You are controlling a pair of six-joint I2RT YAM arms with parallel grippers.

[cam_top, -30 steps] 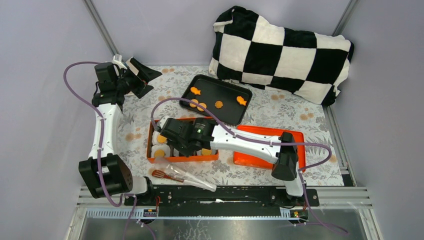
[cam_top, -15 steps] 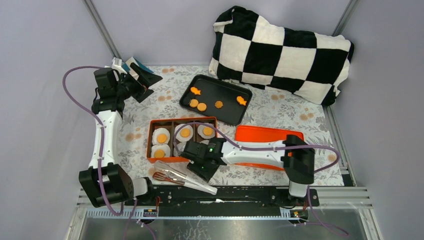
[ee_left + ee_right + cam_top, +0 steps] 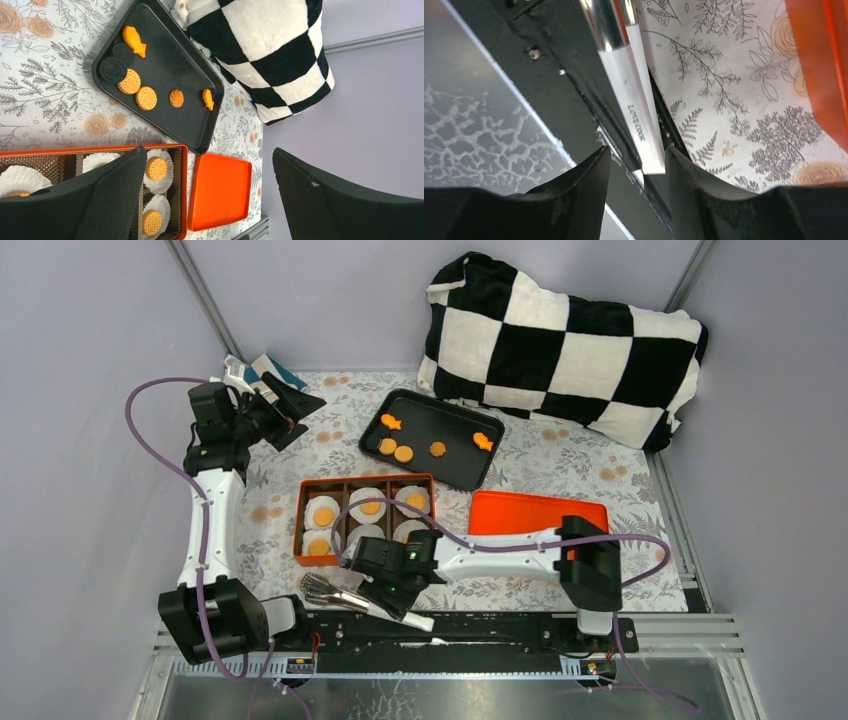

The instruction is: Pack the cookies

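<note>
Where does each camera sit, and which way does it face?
Top external: above and behind the bases, facing down on the table; both arms show.
Left wrist: raised at far left, facing the black tray of cookies; the open left gripper shows.
Right wrist: low at the near edge, facing the tongs; the right gripper straddles them.
Shared: the black tray in top and left wrist; the tongs in top and right wrist.

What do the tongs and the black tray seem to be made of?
Silver-and-white tongs: shiny metal arms, by the mirror glare; matte white section with printed lettering, perhaps plastic. Black rectangular tray: probably coated metal, dull dark finish, thin raised rim.
</note>
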